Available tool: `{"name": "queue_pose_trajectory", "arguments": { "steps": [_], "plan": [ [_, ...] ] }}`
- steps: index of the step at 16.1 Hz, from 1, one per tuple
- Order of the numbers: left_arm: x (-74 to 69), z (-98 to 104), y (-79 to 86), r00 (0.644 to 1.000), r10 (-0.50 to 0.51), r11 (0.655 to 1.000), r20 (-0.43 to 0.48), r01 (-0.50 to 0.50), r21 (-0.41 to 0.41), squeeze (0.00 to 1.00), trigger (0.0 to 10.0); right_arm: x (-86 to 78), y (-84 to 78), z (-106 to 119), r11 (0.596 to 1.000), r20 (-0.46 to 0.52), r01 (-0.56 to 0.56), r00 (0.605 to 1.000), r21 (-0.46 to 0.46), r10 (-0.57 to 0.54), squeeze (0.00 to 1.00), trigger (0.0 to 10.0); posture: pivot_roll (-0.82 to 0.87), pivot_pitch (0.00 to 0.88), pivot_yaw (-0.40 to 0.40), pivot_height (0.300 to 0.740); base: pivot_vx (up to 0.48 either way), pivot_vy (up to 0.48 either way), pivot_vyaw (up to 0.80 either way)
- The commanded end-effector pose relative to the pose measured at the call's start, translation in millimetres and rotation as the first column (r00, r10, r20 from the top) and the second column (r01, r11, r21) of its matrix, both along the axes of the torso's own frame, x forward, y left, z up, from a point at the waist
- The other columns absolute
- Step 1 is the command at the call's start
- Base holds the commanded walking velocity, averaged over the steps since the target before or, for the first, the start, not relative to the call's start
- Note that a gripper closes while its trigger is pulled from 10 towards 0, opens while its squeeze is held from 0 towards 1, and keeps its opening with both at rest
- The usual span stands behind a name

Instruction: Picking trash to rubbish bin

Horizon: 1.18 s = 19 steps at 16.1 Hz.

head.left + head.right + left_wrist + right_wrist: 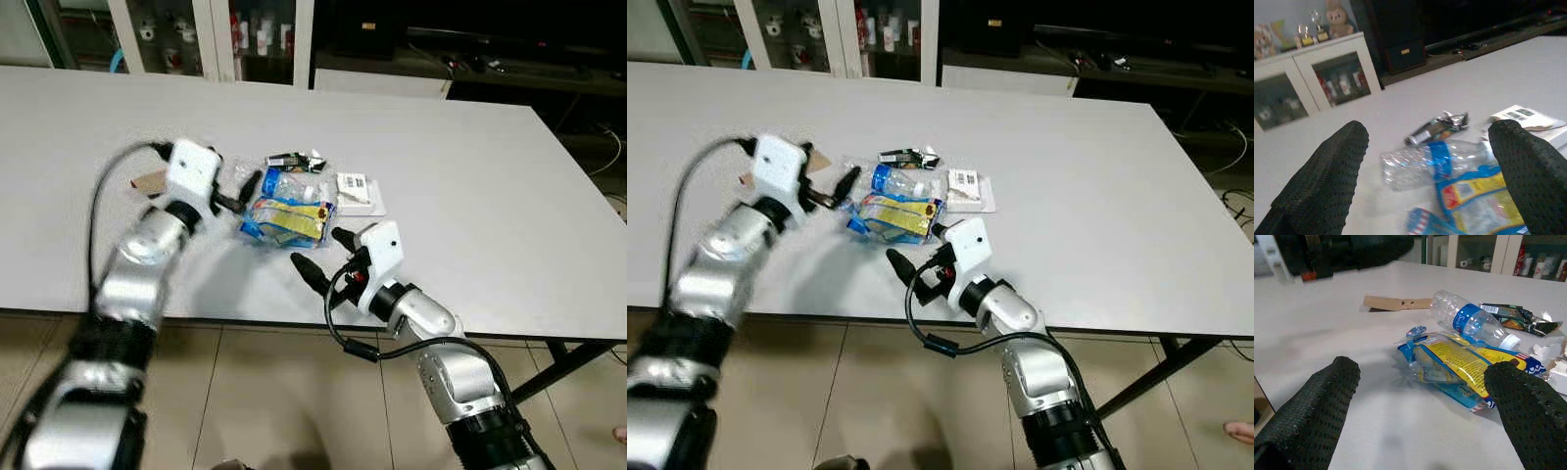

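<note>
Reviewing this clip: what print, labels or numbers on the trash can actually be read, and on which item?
Nothing can be read for certain.
Plastic bottle: white script on the blue label, blurred.
Blue and yellow wrapper: print too small to read.
Dark foil wrapper: a barcode, digits unreadable.
White paper packet: a printed block, illegible.

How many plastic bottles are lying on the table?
1. The clear plastic bottle with a blue label lies on its side on the white table, in the trash pile, between the dark wrapper and the yellow-blue packet. Nothing suggests another underneath.
</note>
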State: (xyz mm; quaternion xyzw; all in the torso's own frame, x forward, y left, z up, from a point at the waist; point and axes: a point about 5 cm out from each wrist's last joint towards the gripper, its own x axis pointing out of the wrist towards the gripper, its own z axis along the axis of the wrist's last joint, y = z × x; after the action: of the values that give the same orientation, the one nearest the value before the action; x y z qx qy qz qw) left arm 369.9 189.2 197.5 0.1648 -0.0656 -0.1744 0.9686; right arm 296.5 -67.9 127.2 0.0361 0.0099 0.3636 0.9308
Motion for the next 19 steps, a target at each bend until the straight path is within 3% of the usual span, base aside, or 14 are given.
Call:
{"name": "queue_pose_trajectory", "arguments": {
  "steps": [1, 2, 3, 4, 6, 9, 12, 15, 18, 19],
  "plan": [
    [4.7, 7, 4.8, 1.000, -0.015, 0.999, 0.008, 0.014, 0.045, 0.00, 10.0, 0.4, -2.1, 3, 1.000, 0.002, 0.003, 1.000, 0.014, -0.003, 0.00, 10.0, -0.03, 0.057, -0.044, 0.740, 0.000, 0.000, 0.00],
    [9.0, 15, 10.6, 1.000, -0.028, 0.996, 0.007, 0.027, 0.085, 0.00, 10.0, 0.2, -1.9, 2, 1.000, 0.001, 0.004, 1.000, 0.015, -0.004, 0.00, 10.0, -0.03, 0.059, -0.040, 0.740, 0.000, 0.000, 0.00],
    [12.1, 21, 12.7, 0.994, -0.103, 0.990, -0.033, 0.105, 0.094, 0.00, 10.0, -0.2, -1.5, 2, 1.000, 0.000, 0.005, 1.000, 0.016, -0.005, 0.00, 10.0, -0.03, 0.061, -0.036, 0.740, 0.000, 0.000, 0.00],
    [10.7, 17, 11.8, 0.959, -0.242, 0.957, -0.147, 0.261, 0.126, 0.00, 10.0, -0.7, -0.8, 1, 1.000, -0.003, 0.005, 1.000, 0.021, -0.005, 0.00, 10.0, -0.03, 0.061, -0.034, 0.740, 0.000, 0.000, 0.00],
    [9.0, 8, 18.3, 0.900, -0.324, 0.915, -0.292, 0.377, 0.146, 0.00, 10.0, -1.6, 0.4, 1, 1.000, -0.004, 0.004, 1.000, 0.023, -0.004, 0.00, 10.0, -0.04, 0.066, -0.027, 0.740, 0.000, 0.000, 0.00],
    [7.9, 12, 29.2, 0.799, -0.430, 0.873, -0.420, 0.487, 0.032, 0.00, 10.0, -3.4, -0.5, 1, 1.000, -0.005, 0.008, 1.000, 0.030, -0.008, 0.00, 10.0, -0.05, 0.066, -0.024, 0.740, 0.000, 0.000, 0.00],
    [10.4, 11, 34.0, 0.802, -0.389, 0.889, -0.454, 0.456, 0.043, 0.00, 10.0, -2.9, -1.5, 1, 0.999, -0.002, 0.011, 1.000, 0.031, -0.011, 0.00, 10.0, -0.06, 0.064, -0.018, 0.740, 0.000, 0.000, 0.00],
    [9.2, 14, 30.0, 0.742, -0.447, 0.844, -0.500, 0.534, 0.037, 0.00, 10.0, -3.1, -2.8, 2, 0.999, -0.001, 0.016, 1.000, 0.031, -0.016, 0.00, 10.0, -0.06, 0.060, -0.020, 0.740, 0.000, 0.000, 0.00],
    [12.8, 11, 25.6, 0.756, -0.373, 0.831, -0.538, 0.531, 0.170, 0.00, 10.0, -4.4, -2.3, 1, 0.999, -0.002, 0.013, 1.000, 0.031, -0.013, 0.00, 10.0, -0.06, 0.059, -0.017, 0.740, 0.000, 0.000, 0.00],
    [13.1, 11, 23.3, 0.752, -0.358, 0.803, -0.553, 0.551, 0.229, 0.00, 10.0, -5.1, -2.1, 1, 0.999, -0.002, 0.013, 1.000, 0.032, -0.013, 0.00, 10.0, -0.06, 0.058, -0.015, 0.740, 0.000, 0.000, 0.00]
  ]
}}
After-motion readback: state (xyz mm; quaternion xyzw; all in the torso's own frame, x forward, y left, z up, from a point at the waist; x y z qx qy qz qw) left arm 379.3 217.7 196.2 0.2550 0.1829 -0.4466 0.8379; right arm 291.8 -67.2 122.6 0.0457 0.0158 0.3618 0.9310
